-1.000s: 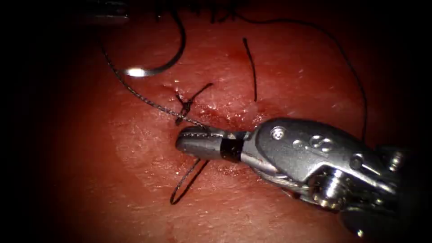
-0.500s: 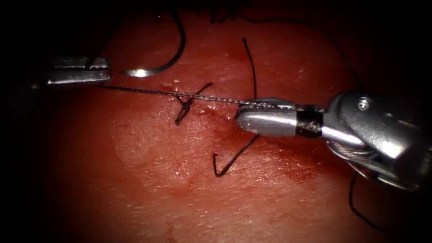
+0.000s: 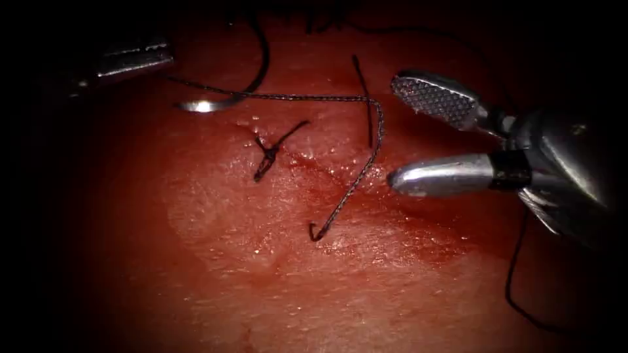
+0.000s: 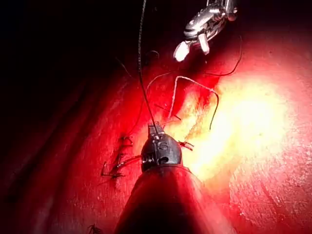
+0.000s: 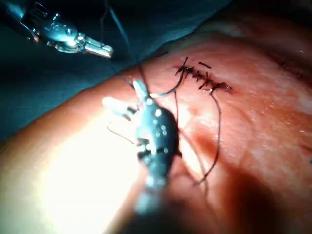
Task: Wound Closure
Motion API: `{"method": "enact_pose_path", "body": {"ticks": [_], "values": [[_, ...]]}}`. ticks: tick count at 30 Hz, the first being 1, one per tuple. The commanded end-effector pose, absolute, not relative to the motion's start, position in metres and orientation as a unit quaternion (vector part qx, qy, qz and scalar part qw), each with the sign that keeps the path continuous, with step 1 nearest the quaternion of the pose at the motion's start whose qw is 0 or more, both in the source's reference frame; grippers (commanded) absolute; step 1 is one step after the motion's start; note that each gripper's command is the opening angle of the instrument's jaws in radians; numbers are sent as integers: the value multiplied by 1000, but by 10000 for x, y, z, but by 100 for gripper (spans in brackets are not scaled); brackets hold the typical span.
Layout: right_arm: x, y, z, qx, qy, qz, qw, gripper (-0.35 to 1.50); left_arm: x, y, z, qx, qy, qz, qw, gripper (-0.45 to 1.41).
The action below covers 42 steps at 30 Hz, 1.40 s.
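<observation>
1. Endoscope: my right steel needle driver (image 3: pixel 399 137) gapes wide, holding nothing; my left steel needle driver (image 3: pixel 134 60) clamps the dark braided thread (image 3: pixel 307 98). The curved steel needle (image 3: pixel 222 101) lies free on the red pork tissue (image 3: pixel 261 287), beside my left tool, left of the cut (image 3: pixel 327 173).
2. Left wrist: thread runs from my jaws.
3. Right wrist: slack thread beside my spread jaws could snag them.

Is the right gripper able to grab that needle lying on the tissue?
Probably yes: the right gripper is open and holds nothing, but the needle lies across the thread, nearer the left gripper.
</observation>
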State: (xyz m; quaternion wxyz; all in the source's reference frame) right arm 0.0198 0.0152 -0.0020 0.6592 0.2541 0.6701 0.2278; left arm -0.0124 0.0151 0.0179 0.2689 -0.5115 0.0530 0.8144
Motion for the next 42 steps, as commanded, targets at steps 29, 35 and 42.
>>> {"method": "enact_pose_path", "body": {"ticks": [29,35,42], "values": [[292,126,55,128,614,275,729,-35,-158,137,225,-485,149,817,273,-45],[294,136,42,99,632,290,712,-35,-165,106,244,-483,167,817,269,-45],[315,136,55,66,618,309,720,-8,-185,56,215,-494,155,815,259,-45]]}}
